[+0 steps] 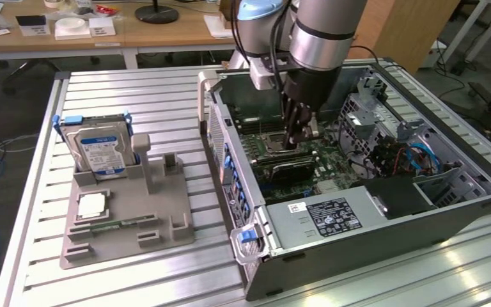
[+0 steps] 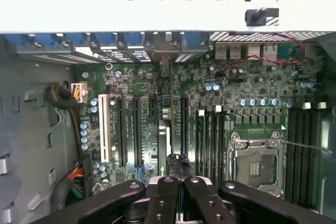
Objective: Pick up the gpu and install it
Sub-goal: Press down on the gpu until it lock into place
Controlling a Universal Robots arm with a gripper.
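One robot arm reaches down into one open computer case (image 1: 450, 211) lying on a slatted metal table (image 1: 143, 89). Its gripper (image 1: 296, 137) has its fingers pressed together just above the motherboard (image 2: 210, 108). The gpu (image 1: 290, 169), a dark card, appears to sit in a motherboard slot directly below the gripper, though the fingers partly hide it. Beside the case, one grey tray (image 1: 126, 220) holds one hard drive (image 1: 100, 152) standing upright, one square chip (image 1: 91, 204) and one RAM stick (image 1: 113, 225).
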